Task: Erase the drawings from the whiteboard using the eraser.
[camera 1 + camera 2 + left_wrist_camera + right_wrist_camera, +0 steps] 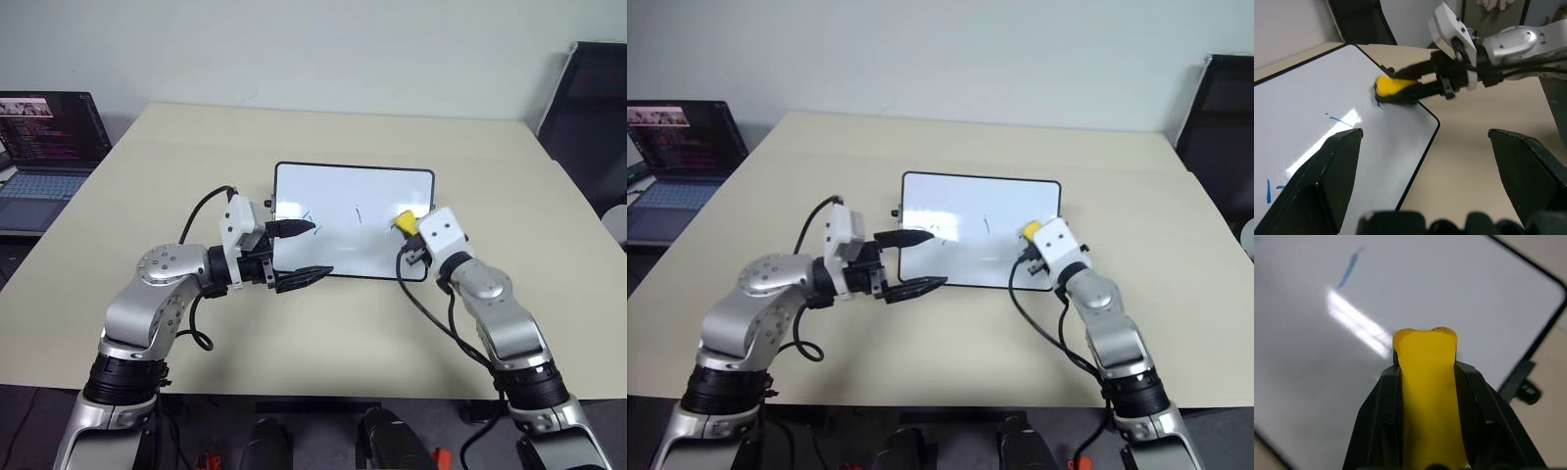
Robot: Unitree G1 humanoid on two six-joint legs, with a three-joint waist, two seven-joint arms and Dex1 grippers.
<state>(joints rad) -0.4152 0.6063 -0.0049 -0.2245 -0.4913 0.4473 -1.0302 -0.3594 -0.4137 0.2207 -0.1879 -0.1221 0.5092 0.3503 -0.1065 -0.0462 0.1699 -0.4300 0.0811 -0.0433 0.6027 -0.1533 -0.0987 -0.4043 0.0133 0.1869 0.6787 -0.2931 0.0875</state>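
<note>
eraser (1427,382) clamped in right end effector (409,227), over whiteboard (333,196), left end effector (306,250) spread wide, empty

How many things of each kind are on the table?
Whiteboard: 1
Eraser: 1, held in the right gripper over the board
Pen marks: at least 4
Laptop: 1, off to the left
Total: at least 7
</note>
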